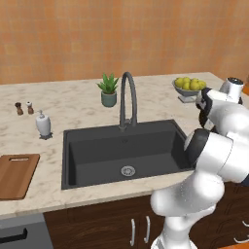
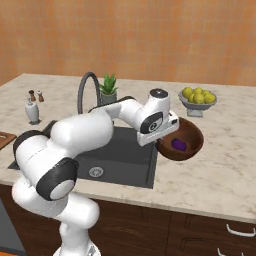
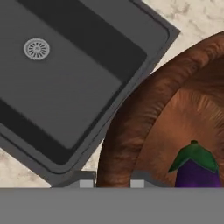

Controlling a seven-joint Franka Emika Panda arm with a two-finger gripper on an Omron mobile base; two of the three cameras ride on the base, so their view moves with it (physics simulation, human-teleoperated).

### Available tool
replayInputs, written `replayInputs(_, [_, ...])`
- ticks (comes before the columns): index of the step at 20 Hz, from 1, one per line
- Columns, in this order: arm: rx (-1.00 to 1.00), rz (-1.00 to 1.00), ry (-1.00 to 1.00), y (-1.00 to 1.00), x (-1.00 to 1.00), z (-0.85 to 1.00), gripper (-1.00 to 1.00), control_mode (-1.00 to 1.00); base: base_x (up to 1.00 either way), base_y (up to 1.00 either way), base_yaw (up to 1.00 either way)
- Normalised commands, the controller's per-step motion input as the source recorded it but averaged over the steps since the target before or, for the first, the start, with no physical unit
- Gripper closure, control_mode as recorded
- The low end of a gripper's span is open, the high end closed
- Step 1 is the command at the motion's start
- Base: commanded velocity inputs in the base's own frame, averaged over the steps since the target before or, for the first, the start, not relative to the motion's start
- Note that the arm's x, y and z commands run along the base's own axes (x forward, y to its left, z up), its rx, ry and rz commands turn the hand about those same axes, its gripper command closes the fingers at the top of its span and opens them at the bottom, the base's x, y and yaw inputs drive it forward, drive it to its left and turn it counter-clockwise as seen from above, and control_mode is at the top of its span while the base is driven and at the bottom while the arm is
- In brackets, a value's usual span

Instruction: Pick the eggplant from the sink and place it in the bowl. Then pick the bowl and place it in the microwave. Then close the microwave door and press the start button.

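**Already loaded: eggplant in the bowl, hand on the rim**

Now the small glossy purple eggplant (image 2: 178,145) with its green stem cap lies inside the deep round dark brown wooden bowl (image 2: 192,145), low against the inner wall, so the first part of the task looks done. The bowl appears tilted, its mouth turned toward the right base camera, just beside the right edge of the large dark grey rectangular sink (image 1: 121,146), above the pale marble counter (image 2: 215,170).

From the hand view, the two-finger gripper (image 3: 112,183) straddles the bowl's thick near rim, one tip outside the wall and one inside, jaws narrowed onto the wood: clenched on the bowl.

By my judgement the bowl is stiff and moderately heavy for a rim pinch, so it may swing or rotate about the fingers. The eggplant is light, smooth and likely to roll, so the bowl wants levelling before travel to the microwave. The rim is the only sensible hold; the wall is too wide to span.

Further out stand a dark gooseneck faucet (image 1: 127,99), a small potted green plant (image 1: 108,90) and a grey footed bowl of yellow-green fruit (image 2: 198,98).
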Motion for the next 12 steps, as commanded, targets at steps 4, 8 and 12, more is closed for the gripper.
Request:
replayInputs(4, [-0.11, 0.69, 0.01, 0.79, -0.18, 0.84, 1.00, -1.00, 0.00, 0.00, 0.00])
replayInputs(8, [-0.01, 0.66, 0.08, 0.90, -0.02, 0.74, 1.00, -1.00, 0.00, 0.00, 0.00])
replayInputs(12, [-0.06, 0.51, 0.01, 0.72, -0.22, 0.59, 1.00, -1.00, 0.00, 0.00, 0.00])
